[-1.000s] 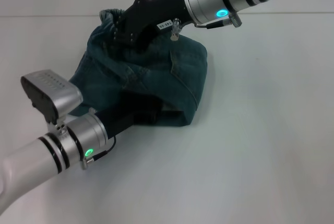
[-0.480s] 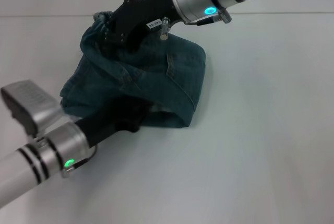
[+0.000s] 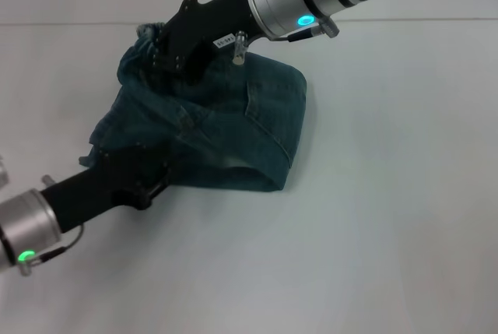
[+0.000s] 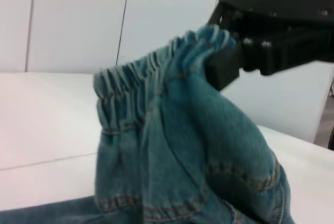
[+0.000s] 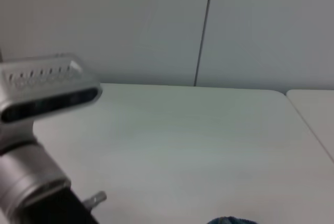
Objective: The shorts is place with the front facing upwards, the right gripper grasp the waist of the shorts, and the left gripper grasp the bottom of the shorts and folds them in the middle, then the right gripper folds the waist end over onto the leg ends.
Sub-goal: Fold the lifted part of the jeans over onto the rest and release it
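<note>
The blue-green denim shorts (image 3: 233,124) lie bunched on the white table, doubled over with a fold along their right side. My right gripper (image 3: 159,52) reaches in from the upper right. It is shut on the waist (image 3: 146,32) and holds it lifted at the far end. In the left wrist view the ruffled waist (image 4: 146,67) hangs from the right gripper (image 4: 222,57), and the shorts (image 4: 209,156) drape below it. My left gripper (image 3: 105,159) comes from the lower left and is opening at the bottom of the shorts at the near left edge, its fingertips close to the fabric.
The white table (image 3: 389,194) stretches open to the right and front of the shorts. A pale wall stands behind it. The right wrist view shows the left arm's silver wrist camera housing (image 5: 47,93) and bare tabletop (image 5: 198,140).
My left arm has pulled back toward the lower left, letting go of the near left edge of the shorts. The right gripper has shifted left with the waist.
</note>
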You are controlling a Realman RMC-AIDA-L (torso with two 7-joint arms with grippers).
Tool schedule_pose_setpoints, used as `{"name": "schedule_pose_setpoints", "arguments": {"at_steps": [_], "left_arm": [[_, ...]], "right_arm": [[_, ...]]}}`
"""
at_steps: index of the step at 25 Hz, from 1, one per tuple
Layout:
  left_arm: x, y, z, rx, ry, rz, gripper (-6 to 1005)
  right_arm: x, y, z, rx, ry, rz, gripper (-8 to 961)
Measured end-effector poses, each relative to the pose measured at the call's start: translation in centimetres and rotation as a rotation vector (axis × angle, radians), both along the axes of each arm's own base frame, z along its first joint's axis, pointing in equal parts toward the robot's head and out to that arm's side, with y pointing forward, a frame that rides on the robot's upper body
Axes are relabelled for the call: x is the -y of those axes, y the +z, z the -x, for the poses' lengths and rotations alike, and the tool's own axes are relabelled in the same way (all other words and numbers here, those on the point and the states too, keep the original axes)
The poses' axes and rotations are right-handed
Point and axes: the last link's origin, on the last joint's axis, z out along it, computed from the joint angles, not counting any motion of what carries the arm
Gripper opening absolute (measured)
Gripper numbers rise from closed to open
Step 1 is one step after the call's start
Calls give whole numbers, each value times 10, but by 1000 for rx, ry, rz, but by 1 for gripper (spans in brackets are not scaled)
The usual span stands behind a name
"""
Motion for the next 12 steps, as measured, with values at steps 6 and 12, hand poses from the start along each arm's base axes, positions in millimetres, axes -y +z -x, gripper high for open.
{"name": "schedule_pose_setpoints", "arguments": {"at_steps": [6,12], "left_arm": [[9,24,10,-13,17,-19,354],[18,28,16,-11,27,-17,366]], "right_arm": [[1,-5,2,-21,21,-1,64],[2,-8,7,-42,45,0,65]]}}
